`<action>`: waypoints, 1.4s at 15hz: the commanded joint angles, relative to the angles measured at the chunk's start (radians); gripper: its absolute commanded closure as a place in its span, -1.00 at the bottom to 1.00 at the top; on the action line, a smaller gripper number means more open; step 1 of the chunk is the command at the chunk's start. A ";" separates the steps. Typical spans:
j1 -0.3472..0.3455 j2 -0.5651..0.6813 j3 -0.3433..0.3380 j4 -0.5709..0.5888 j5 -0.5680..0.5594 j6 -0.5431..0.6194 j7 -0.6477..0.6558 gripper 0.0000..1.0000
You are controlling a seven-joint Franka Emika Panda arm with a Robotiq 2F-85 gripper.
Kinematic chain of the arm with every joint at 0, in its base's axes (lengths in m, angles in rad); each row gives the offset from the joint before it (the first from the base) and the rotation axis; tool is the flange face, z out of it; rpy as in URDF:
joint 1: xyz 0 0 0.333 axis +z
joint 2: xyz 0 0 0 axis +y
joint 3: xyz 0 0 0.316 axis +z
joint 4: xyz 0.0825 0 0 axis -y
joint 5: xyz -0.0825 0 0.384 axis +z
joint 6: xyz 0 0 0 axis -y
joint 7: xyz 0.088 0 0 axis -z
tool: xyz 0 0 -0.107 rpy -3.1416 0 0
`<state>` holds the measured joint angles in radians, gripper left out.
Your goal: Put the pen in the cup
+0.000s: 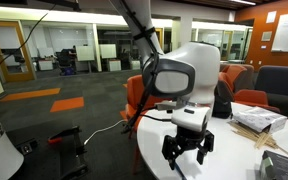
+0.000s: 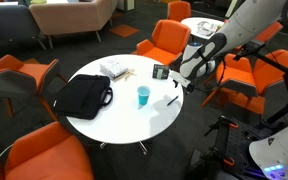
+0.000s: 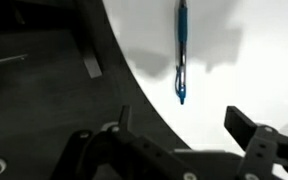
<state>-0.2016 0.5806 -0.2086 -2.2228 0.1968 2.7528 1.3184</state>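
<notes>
The pen [image 3: 181, 50] is a thin dark blue stick lying flat on the white table near its edge. In an exterior view it shows as a short dark line [image 2: 172, 99] to the right of the cup [image 2: 143, 95]. The cup is small, teal and upright near the table's middle. My gripper [image 3: 184, 125] is open and empty, with the pen ahead of its two fingers. In both exterior views the gripper [image 2: 180, 82] [image 1: 187, 150] hovers over the table's edge, above the pen and not touching it. The cup is out of the wrist view.
A black bag [image 2: 84, 95] lies on the round white table [image 2: 124, 115]. A pale box [image 2: 114, 70] and a small dark object [image 2: 160, 71] sit at the back. Pale wooden sticks [image 1: 276, 142] lie on the table. Orange chairs [image 2: 164, 42] ring it.
</notes>
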 commanded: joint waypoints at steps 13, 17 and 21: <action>0.059 0.245 -0.020 0.180 0.112 0.095 -0.059 -0.13; 0.060 0.245 -0.020 0.173 0.127 0.098 -0.086 -0.09; 0.048 0.209 -0.005 0.141 0.160 0.116 -0.119 -0.19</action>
<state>-0.1556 0.8266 -0.2221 -2.0373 0.3050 2.8255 1.2548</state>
